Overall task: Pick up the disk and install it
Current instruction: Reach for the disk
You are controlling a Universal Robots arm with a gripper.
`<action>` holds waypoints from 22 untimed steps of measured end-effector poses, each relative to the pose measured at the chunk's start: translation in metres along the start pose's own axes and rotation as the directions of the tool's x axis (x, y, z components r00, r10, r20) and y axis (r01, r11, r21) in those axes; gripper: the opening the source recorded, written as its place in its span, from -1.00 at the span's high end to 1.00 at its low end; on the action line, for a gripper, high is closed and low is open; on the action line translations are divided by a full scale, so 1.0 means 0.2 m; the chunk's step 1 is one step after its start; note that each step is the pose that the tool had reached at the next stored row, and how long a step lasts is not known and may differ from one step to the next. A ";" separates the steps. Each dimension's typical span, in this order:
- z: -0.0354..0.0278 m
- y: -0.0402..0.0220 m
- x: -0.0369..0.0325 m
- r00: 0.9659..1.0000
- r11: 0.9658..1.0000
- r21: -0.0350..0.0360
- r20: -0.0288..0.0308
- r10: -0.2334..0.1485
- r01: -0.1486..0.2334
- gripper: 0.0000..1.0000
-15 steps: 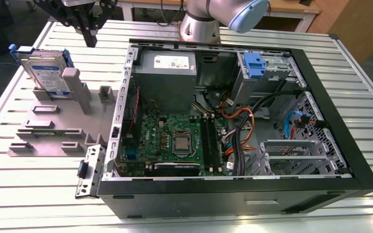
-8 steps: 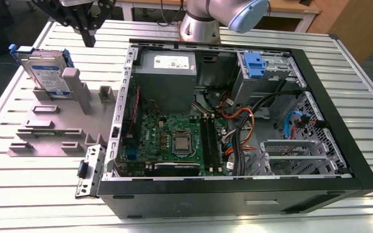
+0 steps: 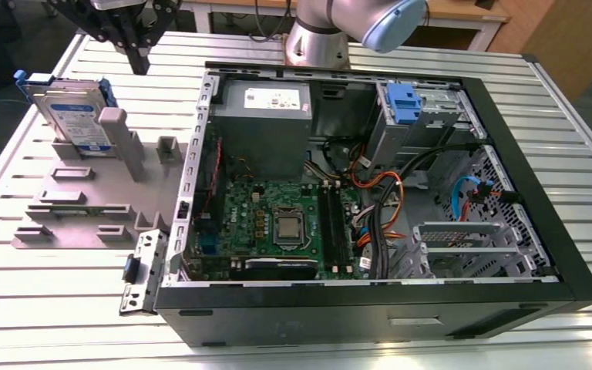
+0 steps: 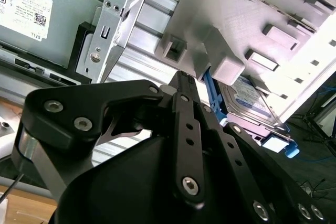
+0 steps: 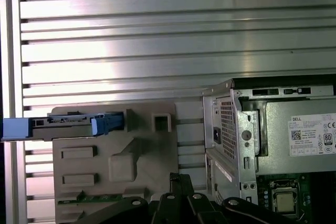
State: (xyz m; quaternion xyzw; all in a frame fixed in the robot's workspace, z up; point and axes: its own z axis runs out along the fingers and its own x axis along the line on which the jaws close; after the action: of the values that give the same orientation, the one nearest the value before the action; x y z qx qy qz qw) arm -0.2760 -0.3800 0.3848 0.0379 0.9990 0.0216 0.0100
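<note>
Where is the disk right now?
In the exterior view, the disk stands on edge in the grey holder, on the exterior view's left, beside the open computer case.

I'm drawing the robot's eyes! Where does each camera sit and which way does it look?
Exterior view: off the arm, looking down on the open computer case, the disk standing in its grey holder, and the gripper.
Second wrist view: on the arm, looking past the gripper at the disk.
First wrist view: on the arm, looking straight down on holder, slatted table and case corner; gripper shows.
Shared: all three show disk, holder and gripper.
</note>
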 end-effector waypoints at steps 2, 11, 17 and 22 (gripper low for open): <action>0.000 0.000 0.000 1.000 1.000 0.000 0.000 0.000 0.000 0.79; 0.000 -0.001 0.023 1.000 1.000 0.000 0.000 0.000 0.000 0.79; 0.000 -0.003 0.043 1.000 1.000 0.000 0.000 0.000 0.000 0.79; 0.000 -0.004 0.059 1.000 1.000 0.000 0.000 0.000 0.000 0.79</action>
State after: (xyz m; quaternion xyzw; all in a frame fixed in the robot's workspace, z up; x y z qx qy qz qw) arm -0.2879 -0.3799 0.3845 0.0379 0.9990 0.0216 0.0100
